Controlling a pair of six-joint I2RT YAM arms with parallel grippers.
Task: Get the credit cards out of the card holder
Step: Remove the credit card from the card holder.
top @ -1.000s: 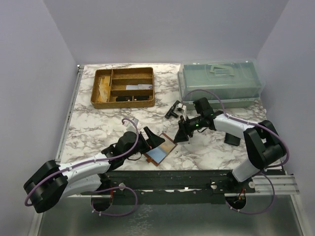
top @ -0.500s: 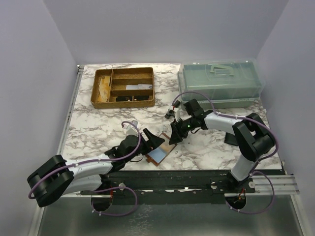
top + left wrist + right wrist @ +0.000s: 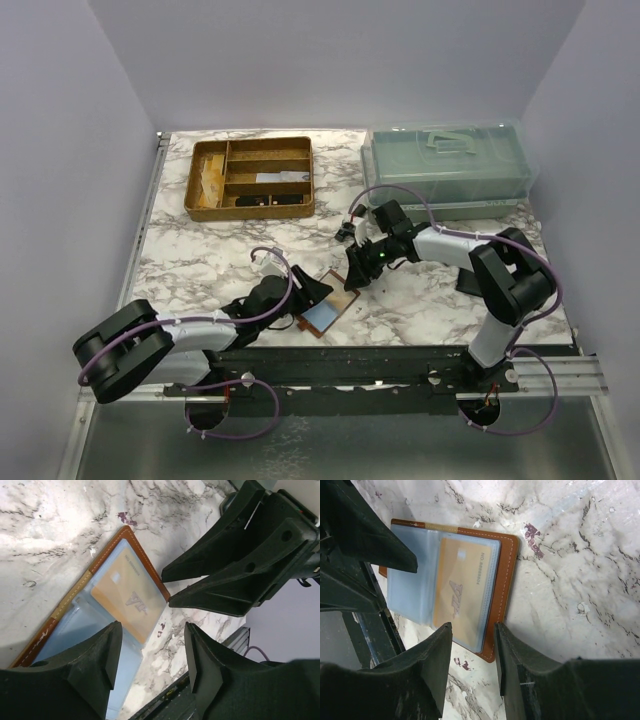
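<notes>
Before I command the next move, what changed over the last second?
The right arm shifted slightly left, lowering its jaws toward the card holder. The left arm shifted its elbow right and its jaws narrowed. Nothing was gripped. The card holder, tan card, tray and box stayed put.

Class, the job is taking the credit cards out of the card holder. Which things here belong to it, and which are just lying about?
Job: open card holder; tan credit card in its clear sleeve.
Lying about: gold-brown divided tray; clear lidded box.
</notes>
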